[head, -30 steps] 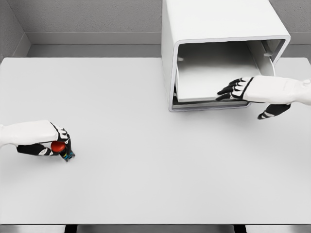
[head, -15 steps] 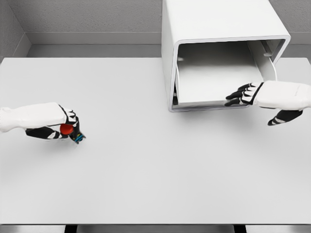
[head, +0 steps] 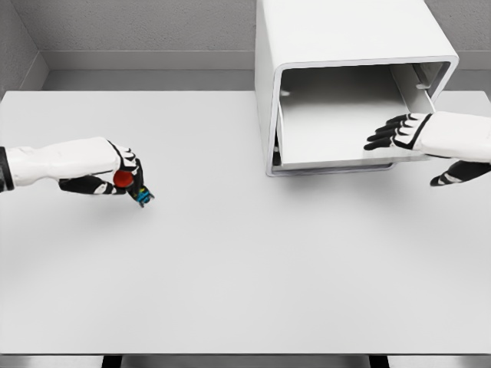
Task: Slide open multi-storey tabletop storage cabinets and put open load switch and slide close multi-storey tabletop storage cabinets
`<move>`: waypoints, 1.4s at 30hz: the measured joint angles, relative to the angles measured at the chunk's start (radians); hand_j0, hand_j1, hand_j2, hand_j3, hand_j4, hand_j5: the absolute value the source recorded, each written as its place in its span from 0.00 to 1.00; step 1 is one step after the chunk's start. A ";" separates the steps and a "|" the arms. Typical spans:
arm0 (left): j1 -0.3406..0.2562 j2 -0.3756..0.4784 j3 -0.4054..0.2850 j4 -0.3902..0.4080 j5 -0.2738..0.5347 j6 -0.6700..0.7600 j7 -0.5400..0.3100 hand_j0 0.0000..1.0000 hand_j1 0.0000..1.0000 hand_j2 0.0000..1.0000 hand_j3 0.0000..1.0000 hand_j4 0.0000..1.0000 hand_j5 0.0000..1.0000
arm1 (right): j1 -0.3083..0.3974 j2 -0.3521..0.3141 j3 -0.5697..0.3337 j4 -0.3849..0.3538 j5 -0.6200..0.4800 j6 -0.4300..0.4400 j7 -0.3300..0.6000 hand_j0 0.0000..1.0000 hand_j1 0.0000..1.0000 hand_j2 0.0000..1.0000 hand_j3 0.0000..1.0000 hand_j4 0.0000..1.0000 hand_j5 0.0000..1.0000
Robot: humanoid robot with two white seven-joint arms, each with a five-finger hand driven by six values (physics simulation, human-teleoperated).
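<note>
The load switch (head: 132,184), a small part with a red knob and a dark body showing a touch of blue at its lower end, sits in the fingers of the left hand (head: 115,172), which are curled around it; the knob shows between the fingers and the dark end pokes out below them toward the right. The hand holds it over the left part of the white worktop (head: 230,268); whether it is clear of the surface or touching it cannot be told. The white left arm reaches in from the left edge. Well off to the right of those fingers stands the white storage cabinet (head: 337,34) at the back of the worktop, its drawer (head: 330,130) slid out toward the front and showing a pale, bare floor. The right hand (head: 418,136) lies at the drawer's right front corner, its dark fingers (head: 387,132) stretched out flat over the drawer's edge and pointing left, gripping nothing, while the thumb hangs lower, beyond the drawer's right side. A grey wall runs behind the worktop.
</note>
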 measured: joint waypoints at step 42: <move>-0.353 -0.189 -0.209 0.150 -0.010 0.000 -0.001 0.42 0.42 0.42 0.42 0.42 0.42 | 0.034 -0.027 0.009 -0.010 0.021 0.000 0.057 1.00 1.00 1.00 1.00 1.00 1.00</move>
